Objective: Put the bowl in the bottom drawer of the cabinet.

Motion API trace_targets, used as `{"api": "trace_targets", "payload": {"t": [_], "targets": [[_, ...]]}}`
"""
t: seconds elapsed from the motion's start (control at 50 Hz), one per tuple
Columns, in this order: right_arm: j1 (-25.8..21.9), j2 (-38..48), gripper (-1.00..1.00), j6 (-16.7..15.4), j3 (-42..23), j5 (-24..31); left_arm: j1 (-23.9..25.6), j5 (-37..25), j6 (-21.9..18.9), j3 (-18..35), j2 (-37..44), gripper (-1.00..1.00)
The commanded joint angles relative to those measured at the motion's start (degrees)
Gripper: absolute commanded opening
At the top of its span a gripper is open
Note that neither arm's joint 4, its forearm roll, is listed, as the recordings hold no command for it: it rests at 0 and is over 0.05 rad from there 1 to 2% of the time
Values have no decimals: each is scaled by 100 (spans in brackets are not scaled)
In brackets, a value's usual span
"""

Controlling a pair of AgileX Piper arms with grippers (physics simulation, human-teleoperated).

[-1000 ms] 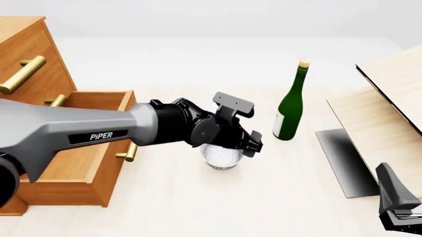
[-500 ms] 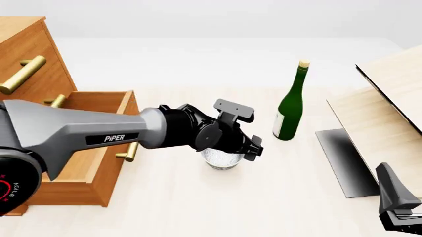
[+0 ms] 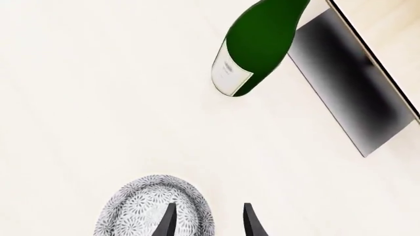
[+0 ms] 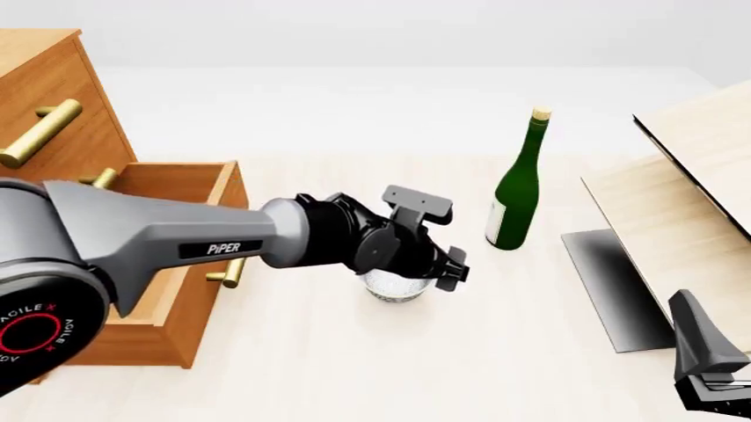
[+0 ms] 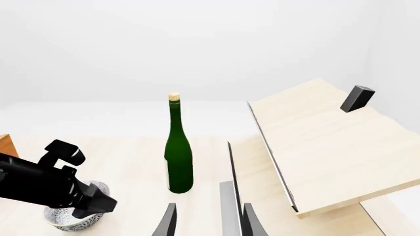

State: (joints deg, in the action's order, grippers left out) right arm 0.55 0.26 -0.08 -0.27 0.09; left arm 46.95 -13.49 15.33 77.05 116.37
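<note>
Straddling the bowl (image 3: pixel 152 206) rim — left fingers (image 3: pixel 166 222) parted

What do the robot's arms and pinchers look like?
The left arm is a fat grey tube with white "PiPER" lettering, then a black wrist with a small black box on top. Its round elbow joint shows red ring markings and "AGILEX". The left gripper has thin black pointed fingers. The right gripper has the same dark fingers on a grey-black body.

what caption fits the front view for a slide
Left gripper poised over the speckled bowl, bottom drawer of the cabinet open, green wine bottle upright nearby.
</note>
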Motion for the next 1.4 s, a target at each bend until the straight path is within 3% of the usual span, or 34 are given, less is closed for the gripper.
{"api": "trace_targets", "payload": {"t": [0.02, 1.4], "targets": [[0, 0, 100, 1, 0, 0, -23, 108, 64, -17, 130, 100], [0, 0, 100, 0, 0, 0, 146, 499, 423, -313, 396, 100]]}}
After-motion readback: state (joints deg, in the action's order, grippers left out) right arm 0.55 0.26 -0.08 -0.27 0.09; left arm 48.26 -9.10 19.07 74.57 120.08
